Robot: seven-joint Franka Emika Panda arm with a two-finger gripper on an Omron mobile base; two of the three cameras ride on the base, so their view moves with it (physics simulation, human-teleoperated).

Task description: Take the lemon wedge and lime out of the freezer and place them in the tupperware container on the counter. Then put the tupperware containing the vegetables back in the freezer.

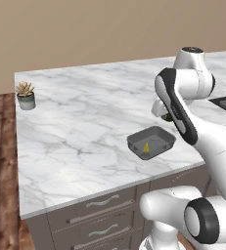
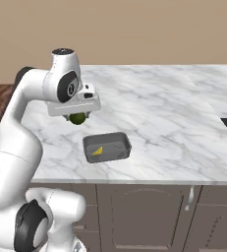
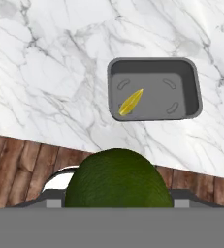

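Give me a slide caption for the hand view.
Gripper holding a green lime above the dark grey tub containing a yellow lemon wedge.

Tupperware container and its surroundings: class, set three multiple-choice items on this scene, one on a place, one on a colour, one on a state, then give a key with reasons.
1. Where is the lemon wedge?
A. in the tupperware container
B. on the floor
C. beside the succulent pot

2. What colour is the lime?
A. red
B. green
C. white

3. What is the gripper doing?
A. hanging empty
B. holding the lime
C. holding the container

Key: A, the wedge lies on the tub's floor; B, the right base view shows green fruit; B, the lime sits between the fingers above the counter.
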